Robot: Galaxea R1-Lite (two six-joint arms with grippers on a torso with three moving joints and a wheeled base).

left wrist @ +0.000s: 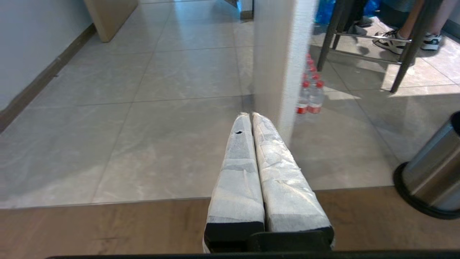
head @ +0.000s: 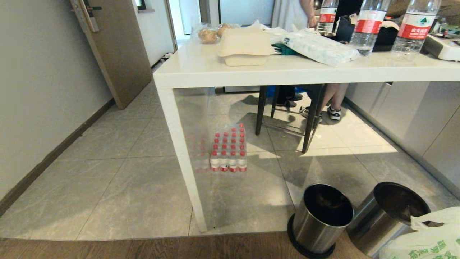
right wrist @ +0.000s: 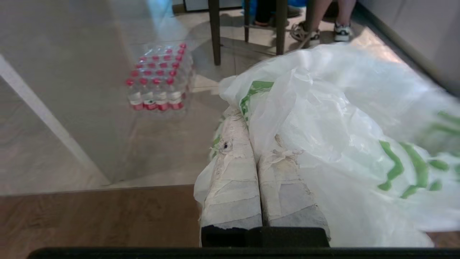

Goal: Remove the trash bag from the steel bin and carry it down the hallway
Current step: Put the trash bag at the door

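From the head camera, two steel bins stand on the grey tiled floor point(head: 136, 187) by the strip of wood flooring; the nearer steel bin point(head: 320, 219) is upright on a black base ring, dark inside, and the second bin point(head: 388, 216) leans just beside it on the right; the trash bag point(head: 427, 237), white with green print, shows at the lower right corner, outside both bins and in front of the tilted one; a white table point(head: 201, 68) carries a beige clamshell box point(head: 244, 46), a white wrapped packet point(head: 320, 46) and water bottles point(head: 366, 25); a shrink-wrapped pack of red-capped bottles point(head: 229, 149) sits on the floor under it; a person's legs and shoes point(head: 332, 111) show beyond a dark stool point(head: 309, 115); neither arm appears here.

From the left wrist, the left gripper point(left wrist: 249, 116) hangs over the floor with its taped fingers pressed together, nothing between them; the table leg point(left wrist: 276, 61) rises just beyond, and a steel bin's side shows at the edge.

From the right wrist, the right gripper point(right wrist: 248, 124) has its taped fingers closed flat against each other with the bag's thin plastic pinched between and bunched round the tips; the rest of the bag billows to one side above the floor.
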